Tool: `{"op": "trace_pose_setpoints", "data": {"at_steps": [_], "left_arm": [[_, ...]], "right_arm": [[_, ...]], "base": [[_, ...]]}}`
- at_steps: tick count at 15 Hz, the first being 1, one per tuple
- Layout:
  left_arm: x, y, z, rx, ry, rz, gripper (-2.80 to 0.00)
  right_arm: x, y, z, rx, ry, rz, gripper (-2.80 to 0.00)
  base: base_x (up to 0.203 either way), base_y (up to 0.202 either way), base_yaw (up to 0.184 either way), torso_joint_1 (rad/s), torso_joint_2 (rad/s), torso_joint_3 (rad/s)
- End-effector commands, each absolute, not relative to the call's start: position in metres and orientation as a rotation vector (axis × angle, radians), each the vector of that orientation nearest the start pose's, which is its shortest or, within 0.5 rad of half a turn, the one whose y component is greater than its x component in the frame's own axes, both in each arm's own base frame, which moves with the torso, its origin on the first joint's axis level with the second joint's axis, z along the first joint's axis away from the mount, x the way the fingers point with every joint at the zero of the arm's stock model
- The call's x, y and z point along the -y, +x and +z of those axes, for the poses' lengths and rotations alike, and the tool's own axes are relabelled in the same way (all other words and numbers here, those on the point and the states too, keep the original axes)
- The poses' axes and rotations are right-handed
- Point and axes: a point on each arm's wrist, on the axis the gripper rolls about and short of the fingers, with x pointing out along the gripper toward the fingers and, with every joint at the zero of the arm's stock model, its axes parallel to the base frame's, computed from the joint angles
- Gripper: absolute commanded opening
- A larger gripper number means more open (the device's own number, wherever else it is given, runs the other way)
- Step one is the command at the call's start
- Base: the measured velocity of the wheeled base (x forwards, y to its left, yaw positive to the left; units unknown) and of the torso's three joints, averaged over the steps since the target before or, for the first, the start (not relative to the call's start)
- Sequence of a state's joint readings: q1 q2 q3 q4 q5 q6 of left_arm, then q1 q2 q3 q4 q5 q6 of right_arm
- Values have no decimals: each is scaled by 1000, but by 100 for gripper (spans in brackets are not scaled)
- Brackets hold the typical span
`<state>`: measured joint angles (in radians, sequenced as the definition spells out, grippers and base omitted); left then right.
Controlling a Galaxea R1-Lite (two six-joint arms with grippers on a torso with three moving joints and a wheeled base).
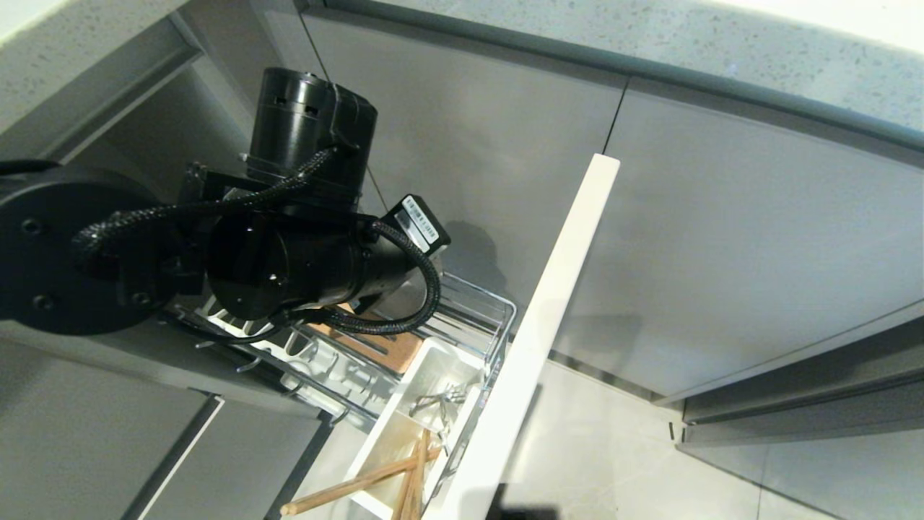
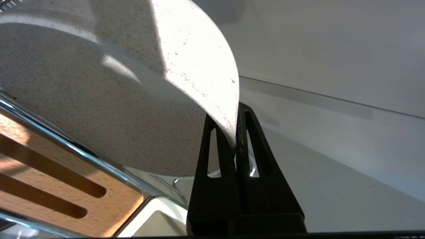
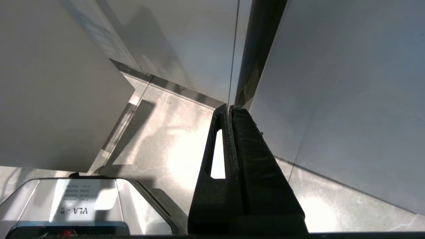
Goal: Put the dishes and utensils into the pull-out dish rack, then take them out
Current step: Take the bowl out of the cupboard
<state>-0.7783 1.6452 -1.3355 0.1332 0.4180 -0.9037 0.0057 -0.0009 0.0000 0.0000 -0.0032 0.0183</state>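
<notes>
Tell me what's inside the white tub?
Wooden chopsticks lean out of the tub, with a metal utensil behind them. The tub's floor beneath them is hidden.

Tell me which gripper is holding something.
The left gripper: it pinches the plate rim over the rack. The right gripper is shut on nothing.

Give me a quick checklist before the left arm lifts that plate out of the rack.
1. Left gripper shut on the plate rim: ok.
2. Plate's lower edge free of the rack wire: cannot tell, it sits behind the wire.
3. Rack pulled out, front panel clear of the arm: ok.
4. Chopsticks in the tub, away from the plate: ok.
5. Right gripper shut, idle, well above the floor: ok.
</notes>
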Motion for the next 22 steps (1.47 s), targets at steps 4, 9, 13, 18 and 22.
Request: {"op": "trace_pose_setpoints", "data": {"at_steps": [4,9,13,18,22], "left_arm": [[202,218,279,-485,-644,-157,-280],[185,200,304,-419,-694,-195,-280],[168,183,324,-349,-722,-234,-280],[148,161,343,-277,-731,-280,-280],[103,114,375,-113,-733,-378,-280]], "right_arm": [[0,-23,75,-2,18,3,-280],[0,-23,75,-1,18,3,-280],[0,-23,75,-2,18,3,-280],[0,-23,75,-2,18,3,-280],[0,-23,75,-2,18,3,-280]], "base": [[0,0,0,0,0,0],[0,0,0,0,0,0],[0,0,0,0,0,0],[0,0,0,0,0,0],[0,0,0,0,0,0]]}}
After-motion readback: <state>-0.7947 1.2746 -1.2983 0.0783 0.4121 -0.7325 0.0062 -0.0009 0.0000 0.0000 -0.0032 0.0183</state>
